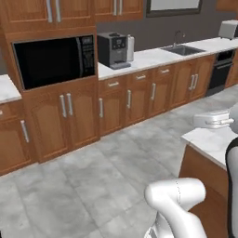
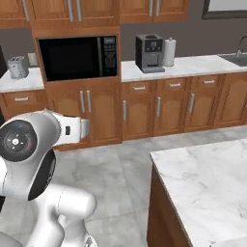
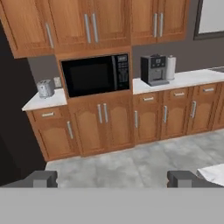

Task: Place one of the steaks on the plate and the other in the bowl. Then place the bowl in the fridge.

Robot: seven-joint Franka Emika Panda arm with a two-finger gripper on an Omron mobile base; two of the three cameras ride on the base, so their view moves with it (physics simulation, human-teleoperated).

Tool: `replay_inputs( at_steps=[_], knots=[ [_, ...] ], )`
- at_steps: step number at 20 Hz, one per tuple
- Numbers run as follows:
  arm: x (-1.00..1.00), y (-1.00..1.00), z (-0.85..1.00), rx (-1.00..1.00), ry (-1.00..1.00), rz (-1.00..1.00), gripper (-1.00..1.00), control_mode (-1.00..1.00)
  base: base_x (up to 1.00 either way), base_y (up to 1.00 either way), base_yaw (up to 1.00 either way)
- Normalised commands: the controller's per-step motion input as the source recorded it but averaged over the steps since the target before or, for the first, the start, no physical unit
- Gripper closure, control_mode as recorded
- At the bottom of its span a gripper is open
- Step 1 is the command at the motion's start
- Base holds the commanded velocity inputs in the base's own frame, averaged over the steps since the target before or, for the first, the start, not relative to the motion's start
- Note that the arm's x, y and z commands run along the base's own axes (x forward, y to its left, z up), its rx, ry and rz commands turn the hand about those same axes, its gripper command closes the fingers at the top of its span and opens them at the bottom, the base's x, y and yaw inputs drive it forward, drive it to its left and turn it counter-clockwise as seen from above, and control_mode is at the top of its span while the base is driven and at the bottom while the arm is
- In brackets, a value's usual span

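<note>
While fingers (image 3: 112, 178) sit wide apart w/ nothing between, microwave (image 3: 96, 75) & coffee machine (image 3: 152, 69) lie ahead.

Both base views look forward over the floor — sharing the microwave (image 1: 53, 60) wall; hand view faces it level.

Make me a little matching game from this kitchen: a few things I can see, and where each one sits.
Things:
1. microwave
2. coffee machine
3. toaster
4. sink

Places:
A. on the short counter left of the microwave
B. built in between the upper and lower wooden cabinets
C. set into the long counter, far right, under a tap
D. on the counter beside a white roll

Pairs: 1-B, 2-D, 3-A, 4-C
</note>
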Motion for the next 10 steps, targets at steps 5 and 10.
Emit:
replay_inputs(
  at_steps=[5,10],
  knots=[
    [0.00,0.00,0.00,0.00,0.00,0.00,-1.00,1.00,1.00,0.52,-0.36],
    [0.00,0.00,0.00,0.00,0.00,0.00,-1.00,1.00,1.00,0.25,-0.43]
  ],
)
